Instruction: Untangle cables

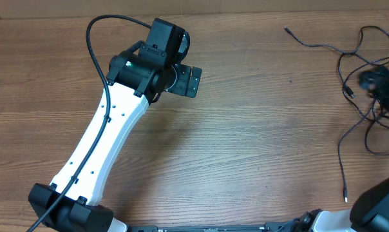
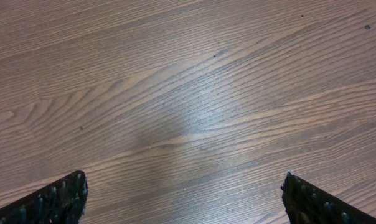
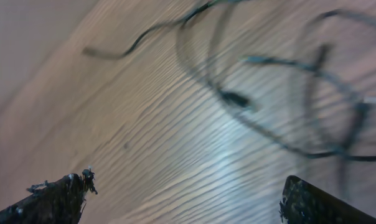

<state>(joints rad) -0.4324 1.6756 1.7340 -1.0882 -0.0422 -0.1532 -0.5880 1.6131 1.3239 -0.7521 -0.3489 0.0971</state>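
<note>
Cables (image 3: 235,98) loosely tangled at the wooden table's (image 1: 246,129) right edge, right gripper (image 3: 185,186) near them, fingers spread wide, left gripper (image 2: 183,190) likewise spread, well apart from them

tabletop: brown wood-look tabletop (image 1: 246,129), fills pretty much every view; real wood or laminate, honestly can't tell
grain: long streaky lines, running side to side from overhead, slanted in the left wrist view
far edge: a lighter tan strip (image 1: 246,6) runs along the top of the overhead view, past the tabletop's edge
light: soft and even, with a pale sheen (image 2: 188,124) on the wood in the left wrist view and a whiter glare (image 3: 231,168) in the right wrist view
marks: a few tiny dark specks (image 2: 366,27) on the surface
corner: a plain greyish patch (image 3: 26,37) beyond the tabletop's edge in the right wrist view, too blurry to identify
</note>
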